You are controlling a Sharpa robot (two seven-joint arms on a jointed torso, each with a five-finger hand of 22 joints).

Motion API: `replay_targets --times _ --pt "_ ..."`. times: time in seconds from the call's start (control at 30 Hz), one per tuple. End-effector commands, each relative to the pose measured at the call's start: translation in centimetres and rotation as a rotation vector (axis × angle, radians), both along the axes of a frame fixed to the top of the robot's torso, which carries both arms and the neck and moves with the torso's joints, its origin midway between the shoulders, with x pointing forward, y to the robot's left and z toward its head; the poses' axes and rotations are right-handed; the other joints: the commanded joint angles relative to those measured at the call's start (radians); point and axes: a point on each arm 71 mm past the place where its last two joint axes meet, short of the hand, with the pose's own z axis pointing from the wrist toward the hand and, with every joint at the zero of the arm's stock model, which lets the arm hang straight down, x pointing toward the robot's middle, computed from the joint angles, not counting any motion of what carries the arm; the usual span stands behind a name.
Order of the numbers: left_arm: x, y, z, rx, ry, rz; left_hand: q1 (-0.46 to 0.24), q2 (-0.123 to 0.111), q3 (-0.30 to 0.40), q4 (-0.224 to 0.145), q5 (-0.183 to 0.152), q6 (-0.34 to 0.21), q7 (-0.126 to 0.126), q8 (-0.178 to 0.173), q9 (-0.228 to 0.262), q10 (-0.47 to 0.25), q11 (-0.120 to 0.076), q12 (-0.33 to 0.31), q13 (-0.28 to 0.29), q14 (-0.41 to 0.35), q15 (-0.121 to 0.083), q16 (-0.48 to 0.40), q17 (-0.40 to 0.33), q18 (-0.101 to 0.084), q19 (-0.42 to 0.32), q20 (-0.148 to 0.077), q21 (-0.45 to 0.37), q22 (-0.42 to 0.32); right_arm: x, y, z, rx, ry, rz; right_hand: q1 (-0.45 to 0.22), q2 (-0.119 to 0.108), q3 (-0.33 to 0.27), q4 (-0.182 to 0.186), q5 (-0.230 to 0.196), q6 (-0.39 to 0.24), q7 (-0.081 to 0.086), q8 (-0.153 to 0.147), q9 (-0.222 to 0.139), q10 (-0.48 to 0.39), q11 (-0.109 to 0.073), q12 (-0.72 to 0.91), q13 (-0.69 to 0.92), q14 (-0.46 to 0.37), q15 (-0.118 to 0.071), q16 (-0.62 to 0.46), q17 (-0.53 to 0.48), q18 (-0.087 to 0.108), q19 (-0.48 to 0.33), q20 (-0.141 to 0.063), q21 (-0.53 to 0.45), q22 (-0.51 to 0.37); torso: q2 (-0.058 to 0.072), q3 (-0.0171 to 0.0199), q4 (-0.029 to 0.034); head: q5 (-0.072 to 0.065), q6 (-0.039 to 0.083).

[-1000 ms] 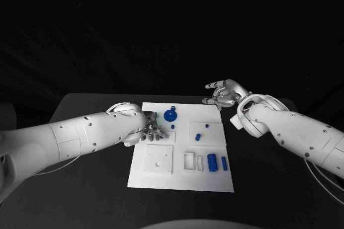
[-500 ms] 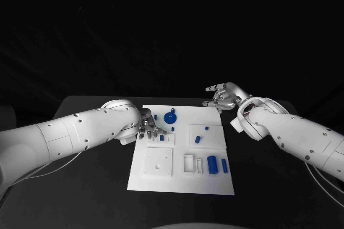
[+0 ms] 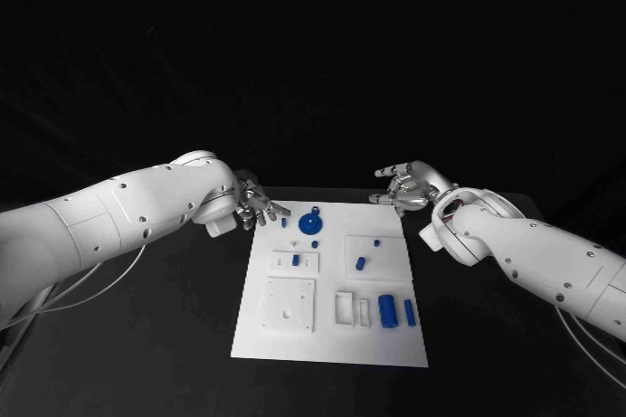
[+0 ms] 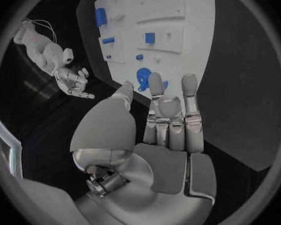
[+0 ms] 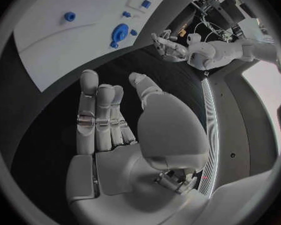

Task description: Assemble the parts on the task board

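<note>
My left hand (image 3: pixel 257 206) hovers just off the far left corner of the task board (image 3: pixel 327 345), its grip nearly shut and holding nothing; the left wrist view shows the same hand (image 4: pixel 168 117) with its fingers straight and its palm bare above the black table (image 3: pixel 156 326). My right hand (image 3: pixel 407 187) hangs beyond the board's far right corner, fingers loosely parted and likewise empty, its open palm plain in the right wrist view (image 5: pixel 115 120).

The board lies flat in the middle of the table. A round blue disc (image 3: pixel 312 223) sits near its far edge, close to my left fingertips but not touched. A small blue peg (image 3: pixel 359 262) rests in a raised square nearer the middle. 2 blue cylinders (image 3: pixel 387 311) lie side by side toward the near right, beside white rectangular slots (image 3: pixel 345 310).
</note>
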Motion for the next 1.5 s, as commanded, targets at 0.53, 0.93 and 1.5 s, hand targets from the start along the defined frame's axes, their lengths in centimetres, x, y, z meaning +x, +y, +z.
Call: replay_targets --times 0.53,0.93,1.5 --pt "4.0 0.8 1.6 0.064 0.017 -0.006 0.007 0.111 -0.055 -0.148 0.064 -0.021 0.007 0.001 -0.053 0.042 0.014 -0.068 0.01 -0.03 0.01 -0.022 -0.04 -0.001 0.003 0.01 -0.045 0.015 0.1 0.3 0.1 0.027 -0.013 -0.005 -0.022 0.009 0.017 -0.012 0.006 0.062 -0.004 0.001 0.004 -0.009 -0.003 -0.004 -0.006 -0.004 -0.004 -0.004 -0.005 0.011 -0.003 0.0 -0.022 0.017 0.02 0.0012 -0.0153 -0.003 0.025" --pt "4.5 0.5 0.2 0.101 0.041 -0.006 -0.012 0.113 -0.078 -0.139 0.005 -0.06 0.015 0.001 -0.064 0.034 0.019 -0.117 0.001 -0.042 0.017 -0.031 -0.049 0.001 0.0 0.017 -0.064 0.014 0.8 -0.4 1.0 0.153 -0.047 -0.093 -0.058 0.022 0.113 -0.049 -0.002 0.201 -0.002 0.006 0.01 -0.015 0.015 -0.259 -0.256 -0.148 0.033 -0.224 -0.237 -0.02 -0.167 0.038 -0.166 -0.197 0.038 -0.001 -0.0203 0.008 0.043" --pt "4.2 -0.4 -1.4 0.114 0.071 -0.038 -0.037 0.017 -0.019 -0.006 -0.003 -0.055 0.016 0.002 -0.082 0.04 0.02 -0.127 0.004 -0.041 0.014 -0.032 -0.044 -0.005 0.006 0.011 -0.074 0.016 2.0 -1.3 3.0 0.402 -0.126 -0.163 -0.134 0.014 0.272 -0.08 0.033 0.232 0.021 0.014 0.013 0.055 0.093 -0.875 -0.635 -0.136 0.137 -0.726 -0.841 -0.006 -0.336 0.15 -0.163 -1.114 0.052 -0.0063 -0.0191 0.008 0.05"
